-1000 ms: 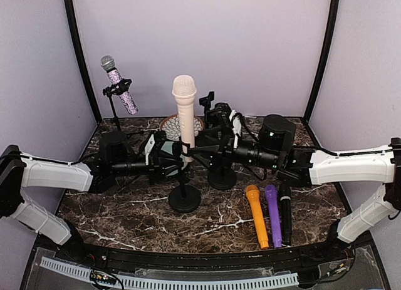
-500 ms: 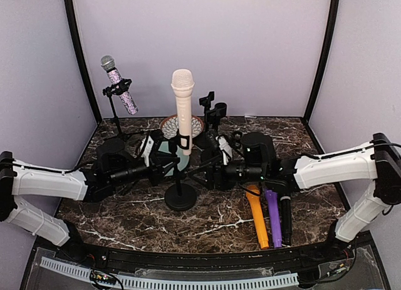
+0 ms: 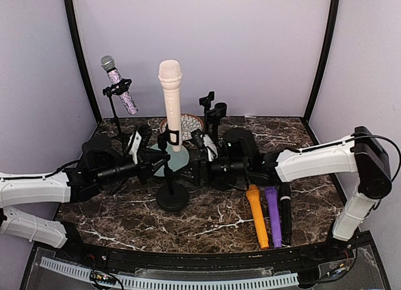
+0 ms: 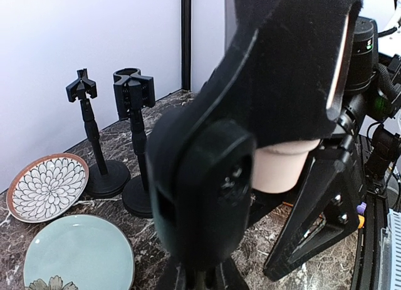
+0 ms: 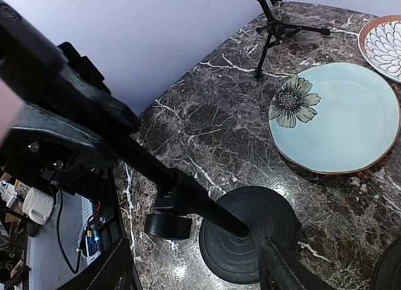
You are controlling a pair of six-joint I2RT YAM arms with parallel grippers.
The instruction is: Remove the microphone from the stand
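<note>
Dark marbled table (image 3: 219,222) between lilac walls (image 3: 250,46); right gripper (image 5: 197,266) spread wide near the stand (image 3: 172,197), left gripper (image 3: 150,168) unreadable.

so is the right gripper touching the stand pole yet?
Apart. Right wrist view: the right gripper is open and the stand pole is ahead of its fingertips, not yet between them.
</note>
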